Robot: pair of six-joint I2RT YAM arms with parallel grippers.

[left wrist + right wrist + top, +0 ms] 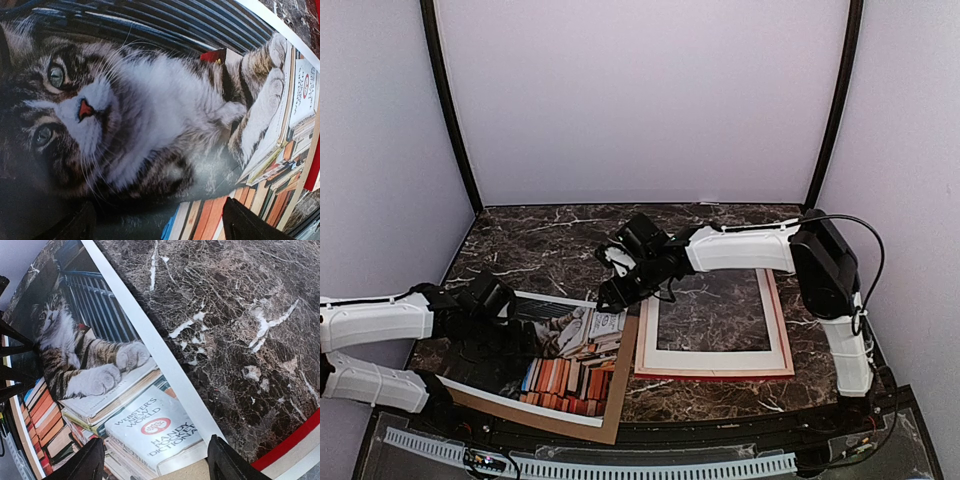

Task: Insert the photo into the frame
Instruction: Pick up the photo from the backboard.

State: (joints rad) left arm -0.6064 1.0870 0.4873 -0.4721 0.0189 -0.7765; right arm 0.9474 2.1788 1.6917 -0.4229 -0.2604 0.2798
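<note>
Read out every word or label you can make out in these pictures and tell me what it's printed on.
"WEBSTER'S NEW WORLD": on the white book cover pictured in the photo.
"HANDY POCKET DICTIONA": same cover, the rest not visible.
Lettering on the book under the cat's paws: too small to read.
</note>
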